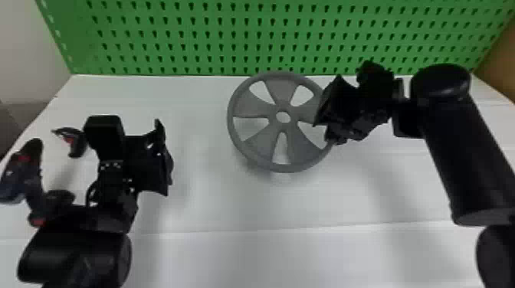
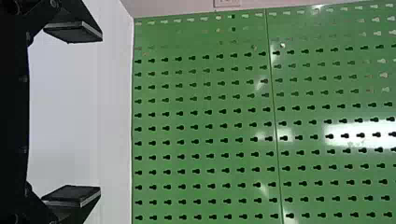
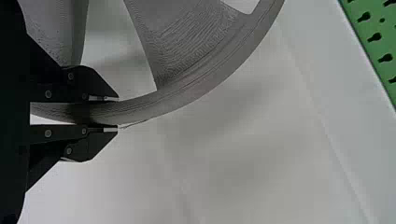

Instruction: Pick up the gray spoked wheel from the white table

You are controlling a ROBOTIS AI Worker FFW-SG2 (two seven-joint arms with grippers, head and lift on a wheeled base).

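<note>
One side of the gray spoked wheel (image 1: 273, 110), in front of the green pegboard (image 1: 268, 34), is clenched by the right gripper (image 3: 117, 113), the left gripper (image 2: 100, 113) is spread empty, and lifting seems in hand, needing next a steady raise.

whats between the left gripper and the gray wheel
Only a bare stretch of the white table lies between the left gripper and the gray spoked wheel; the head view shows it.
</note>
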